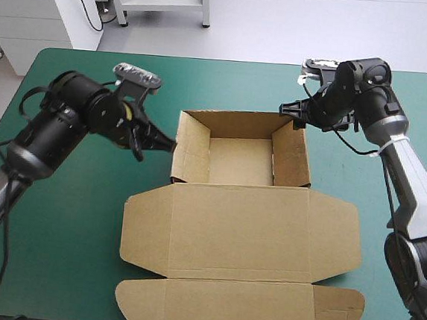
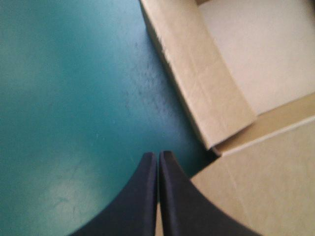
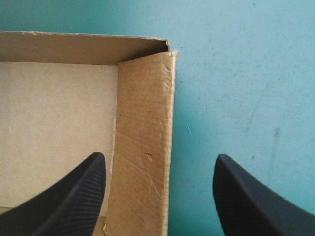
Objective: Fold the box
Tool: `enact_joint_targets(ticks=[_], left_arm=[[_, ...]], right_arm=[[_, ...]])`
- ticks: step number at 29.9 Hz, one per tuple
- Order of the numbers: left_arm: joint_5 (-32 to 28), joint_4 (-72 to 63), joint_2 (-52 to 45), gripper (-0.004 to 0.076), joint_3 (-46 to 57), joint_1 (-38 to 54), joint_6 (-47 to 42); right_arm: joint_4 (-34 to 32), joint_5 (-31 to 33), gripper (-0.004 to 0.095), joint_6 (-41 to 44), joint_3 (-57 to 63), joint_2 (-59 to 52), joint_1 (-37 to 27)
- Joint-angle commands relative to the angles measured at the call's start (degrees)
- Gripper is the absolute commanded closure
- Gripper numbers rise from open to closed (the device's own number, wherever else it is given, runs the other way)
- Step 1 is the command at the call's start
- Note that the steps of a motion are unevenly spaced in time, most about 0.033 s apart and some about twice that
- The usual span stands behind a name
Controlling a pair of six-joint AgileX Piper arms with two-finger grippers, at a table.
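Box (image 1: pixel 241 162): walls raised into a tray; lid (image 1: pixel 245 226) flat on bench (image 1: pixel 65 229).
Left tool (image 1: pixel 171 145): closed, empty, beside left wall (image 1: pixel 190 152).
Right tool (image 1: pixel 294 113): open, straddling right wall (image 1: pixel 290 153).
Remaining: lid, likely.

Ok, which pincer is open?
The right pincer, spread wide over the right wall of the box; the left pincer is shut, its tip at the opposite wall.

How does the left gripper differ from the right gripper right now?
The left gripper has its jaws shut; the right gripper has its jaws wide open. The left gripper sits over the teal-green cover, just outside the left wall of the box; the right gripper straddles the right wall, one jaw over the box's inside, one over the cover. Both are at the box and hold nothing.
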Motion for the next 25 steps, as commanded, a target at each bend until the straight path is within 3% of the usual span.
enact_joint_targets(ticks=[1,11,19,25], left_arm=[[-0.7,0.9,-9.5,0.0731,7.9,-0.3,-0.3],[-16.0,2.0,-32.6,0.0731,32.5,-0.3,-0.3],[-20.4,2.0,-48.9,0.0731,47.0,-0.3,-0.3],[-21.1,2.3,-57.8,0.0731,52.6,-0.3,-0.3]], right_arm=[[-1.2,0.1,0.0322,-0.7,1.3,-2.4,-0.2],[0.6,-4.8,0.0322,-1.7,12.8,-2.4,-0.2],[6.0,-8.0,0.0322,-4.0,15.1,-1.1,-0.2],[6.4,-6.4,0.033,-4.2,15.1,1.7,-0.2]])
